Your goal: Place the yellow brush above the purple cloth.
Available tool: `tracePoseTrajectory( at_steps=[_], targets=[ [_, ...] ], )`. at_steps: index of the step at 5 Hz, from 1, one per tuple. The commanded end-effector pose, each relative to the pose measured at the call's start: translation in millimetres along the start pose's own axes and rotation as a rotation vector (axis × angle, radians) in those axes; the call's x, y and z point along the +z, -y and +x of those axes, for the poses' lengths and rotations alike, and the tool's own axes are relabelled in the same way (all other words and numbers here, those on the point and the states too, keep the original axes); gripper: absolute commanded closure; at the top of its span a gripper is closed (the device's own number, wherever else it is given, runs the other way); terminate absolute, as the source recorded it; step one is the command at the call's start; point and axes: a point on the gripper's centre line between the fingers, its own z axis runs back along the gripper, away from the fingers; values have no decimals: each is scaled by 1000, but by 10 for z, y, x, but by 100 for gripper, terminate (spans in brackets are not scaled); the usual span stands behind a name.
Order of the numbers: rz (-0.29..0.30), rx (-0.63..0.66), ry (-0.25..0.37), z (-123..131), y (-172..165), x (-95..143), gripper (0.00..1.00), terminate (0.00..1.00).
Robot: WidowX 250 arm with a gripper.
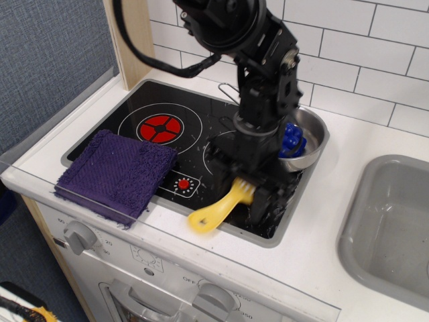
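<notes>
**A:** In your one camera view, where is the yellow brush (218, 207)?

**B:** At the front right of the black toy cooktop (181, 144). Its bristle end is tucked under the gripper (249, 191), and its handle slants down-left, the rounded end reaching over the cooktop's front edge.

**A:** Is the gripper holding it?

**B:** The black fingers sit on either side of the brush head and look closed against it, so you appear to have it gripped. Whether it is lifted off the glass, you cannot tell.

**A:** And the purple cloth (117, 173)?

**B:** It lies flat on the front left corner of the cooktop, overhanging the white counter (315, 228), well apart from the brush. The red burner (159, 126) lies just behind it.

**A:** Anything else you see?

**B:** A metal bowl (310, 137) with a blue object (290, 138) sits behind the arm, and a grey sink (392, 225) lies at right.
</notes>
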Motion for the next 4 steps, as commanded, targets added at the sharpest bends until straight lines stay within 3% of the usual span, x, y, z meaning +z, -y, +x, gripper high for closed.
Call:
tracePoseTrajectory(
  at_steps=[1,2,4],
  targets=[
    [73,156,177,59,-678,833,100,0],
    [125,297,141,313,-1240,746,100,0],
    [87,471,62,361,-1867,380,100,0]
  ],
)
